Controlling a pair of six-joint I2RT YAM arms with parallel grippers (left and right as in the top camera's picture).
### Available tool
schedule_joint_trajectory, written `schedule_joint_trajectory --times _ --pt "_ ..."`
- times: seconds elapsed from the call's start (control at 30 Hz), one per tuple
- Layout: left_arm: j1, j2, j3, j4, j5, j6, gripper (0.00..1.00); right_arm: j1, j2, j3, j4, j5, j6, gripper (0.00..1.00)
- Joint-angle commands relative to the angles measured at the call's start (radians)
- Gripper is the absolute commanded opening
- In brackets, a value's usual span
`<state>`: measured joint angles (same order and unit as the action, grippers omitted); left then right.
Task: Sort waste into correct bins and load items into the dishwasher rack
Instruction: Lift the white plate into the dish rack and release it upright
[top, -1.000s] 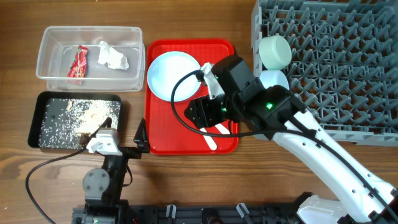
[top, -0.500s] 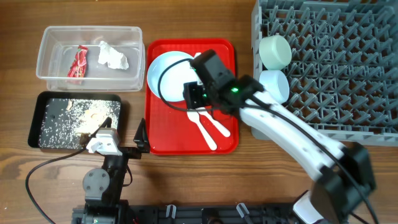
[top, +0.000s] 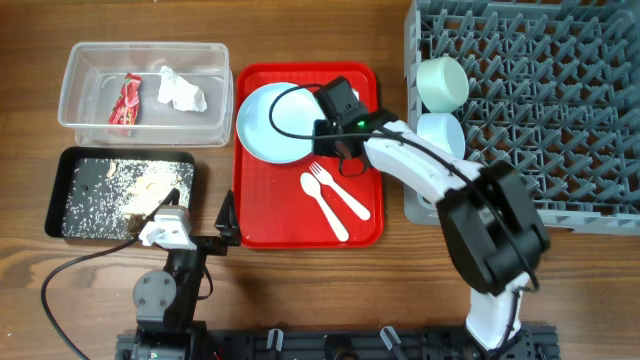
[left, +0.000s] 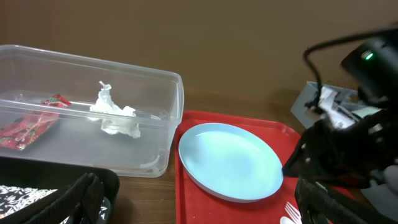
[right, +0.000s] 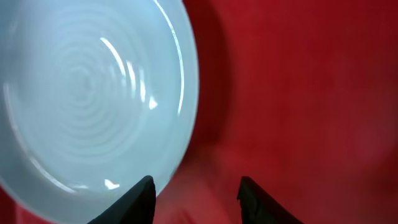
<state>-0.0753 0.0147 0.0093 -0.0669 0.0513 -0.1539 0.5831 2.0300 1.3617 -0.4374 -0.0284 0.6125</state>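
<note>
The light blue plate (top: 272, 122) lies at the back of the flat red tray (top: 300, 228); it also shows in the left wrist view (left: 233, 160) and the right wrist view (right: 87, 99). My right gripper (top: 328, 130) is open and empty over the plate's right edge (right: 196, 190). The white fork (top: 342, 196) and spoon (top: 326, 208) lie on the red tray. The pale green bowl (top: 443, 82) and light blue bowl (top: 441, 135) sit in the grey rack (top: 540, 100). My left gripper (top: 200, 212) is open and empty (left: 199, 211). The yellow cup is out of view.
The clear tub (top: 75, 75) holds the red wrapper (top: 127, 100) and white napkin (top: 181, 90). The black tray (top: 58, 195) holds crumbly scraps (top: 120, 190). The right arm stretches from the front edge across the red tray's right side.
My right gripper has moved from over the fork and spoon toward the back of the red tray, to the plate's right edge. The cutlery is now uncovered. The left arm has not moved.
</note>
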Motion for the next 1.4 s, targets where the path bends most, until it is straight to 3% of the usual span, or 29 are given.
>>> schedule_joint_trajectory --times 0.0,0.17,0.3,0.5,0.87,1.17,1.3,1.37 --pt "0.009 -0.005 -0.004 -0.005 0.010 0.016 1.00 0.005 0.028 -0.002 0.043 -0.039 0.017 0.45" --pt "0.009 -0.005 -0.004 -0.005 0.010 0.016 1.00 0.005 0.043 -0.002 0.065 -0.003 0.046 0.38" --pt "0.009 -0.005 -0.004 -0.005 0.010 0.016 1.00 0.005 0.065 -0.002 0.050 0.027 0.071 0.22" --pt "0.009 -0.005 -0.004 -0.005 0.010 0.016 1.00 0.003 0.027 0.000 0.000 0.117 0.068 0.07" --pt "0.009 -0.005 -0.004 -0.005 0.010 0.016 1.00 -0.004 -0.440 0.000 -0.063 0.310 -0.125 0.04" --pt "0.009 -0.005 -0.004 -0.005 0.010 0.016 1.00 -0.083 -0.795 0.000 -0.404 0.953 -0.168 0.04" --pt "0.009 -0.005 -0.004 -0.005 0.010 0.016 1.00 -0.139 -0.856 0.000 -0.513 1.233 -0.180 0.04" --pt "0.009 -0.005 -0.004 -0.005 0.010 0.016 1.00 -0.164 -0.852 -0.002 -0.525 1.294 -0.262 0.04"
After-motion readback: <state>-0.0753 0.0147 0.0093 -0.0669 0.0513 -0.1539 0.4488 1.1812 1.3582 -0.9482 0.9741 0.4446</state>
